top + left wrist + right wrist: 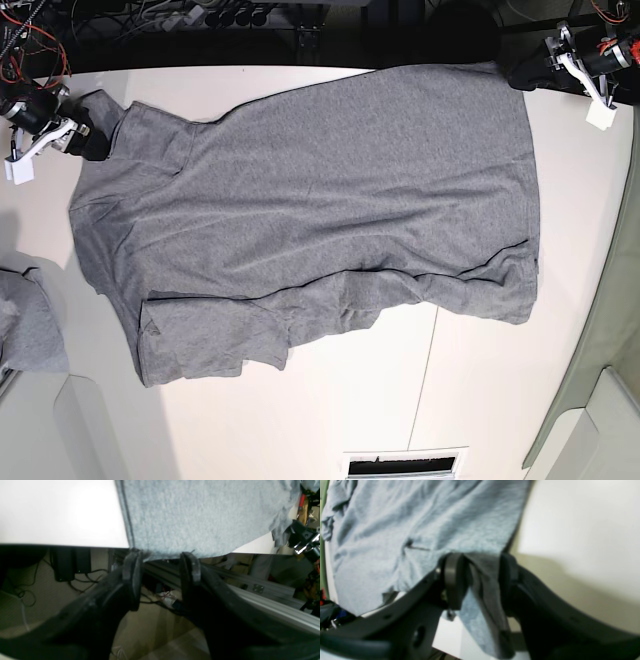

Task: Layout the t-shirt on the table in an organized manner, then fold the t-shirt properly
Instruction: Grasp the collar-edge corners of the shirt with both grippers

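The heather-grey t-shirt [320, 200] lies spread flat across the white table [480, 400], with some folds along its near side. My left gripper [161, 567] is open at the table's far edge, its fingertips touching the shirt's [200, 512] hem corner; in the base view this gripper [522, 75] sits at the top right. My right gripper [480, 580] is open at the opposite end of the shirt [420, 525]. A loose fold of cloth hangs between its spread fingers. In the base view the right gripper [85, 140] is at the top left, by a sleeve.
A smaller bunch of grey cloth [30, 320] lies at the table's left edge. A thin dark seam [425, 380] crosses the tabletop. Cables run behind the far edge [200, 15]. An aluminium frame rail [262, 597] runs under the table.
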`<state>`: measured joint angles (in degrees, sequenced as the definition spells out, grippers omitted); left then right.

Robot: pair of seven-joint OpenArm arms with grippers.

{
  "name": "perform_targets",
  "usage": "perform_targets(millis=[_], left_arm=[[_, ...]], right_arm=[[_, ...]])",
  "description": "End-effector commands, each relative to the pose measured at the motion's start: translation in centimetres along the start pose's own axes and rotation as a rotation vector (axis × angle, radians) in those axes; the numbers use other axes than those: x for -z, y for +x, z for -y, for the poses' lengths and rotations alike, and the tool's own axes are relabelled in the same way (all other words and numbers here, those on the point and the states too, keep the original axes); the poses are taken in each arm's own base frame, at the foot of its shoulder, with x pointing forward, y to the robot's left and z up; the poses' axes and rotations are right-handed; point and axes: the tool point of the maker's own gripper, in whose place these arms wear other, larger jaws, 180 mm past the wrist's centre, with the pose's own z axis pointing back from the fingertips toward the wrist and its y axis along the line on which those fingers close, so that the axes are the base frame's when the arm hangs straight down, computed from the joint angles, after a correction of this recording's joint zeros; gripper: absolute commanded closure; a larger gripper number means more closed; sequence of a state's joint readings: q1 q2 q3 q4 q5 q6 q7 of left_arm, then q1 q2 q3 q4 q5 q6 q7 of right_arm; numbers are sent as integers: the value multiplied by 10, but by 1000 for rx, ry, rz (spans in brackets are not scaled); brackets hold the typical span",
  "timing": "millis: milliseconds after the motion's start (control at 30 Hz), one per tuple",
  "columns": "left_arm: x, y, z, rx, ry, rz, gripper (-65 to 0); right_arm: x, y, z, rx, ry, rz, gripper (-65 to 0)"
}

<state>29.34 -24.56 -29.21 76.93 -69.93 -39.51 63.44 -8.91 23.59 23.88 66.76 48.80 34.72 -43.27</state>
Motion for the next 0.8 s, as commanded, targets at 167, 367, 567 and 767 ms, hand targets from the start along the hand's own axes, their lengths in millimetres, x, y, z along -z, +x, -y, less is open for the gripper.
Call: perform_targets(millis=[167,367,567,767], left_arm=[[-3,11,-4,34,29,47,-272],[-1,27,-7,69,60,95,-271],[10,41,-1,95,57,115,-271],[8,43,-3,106,70,115,-271]], right_arm=[[2,0,-11,-37,6,-25,-242],[6,-3,-17,-28,19,-22,-242],[9,-6,-20,-21,28,-26,-242],[9,-7,-20,-22,26,-28,-242]])
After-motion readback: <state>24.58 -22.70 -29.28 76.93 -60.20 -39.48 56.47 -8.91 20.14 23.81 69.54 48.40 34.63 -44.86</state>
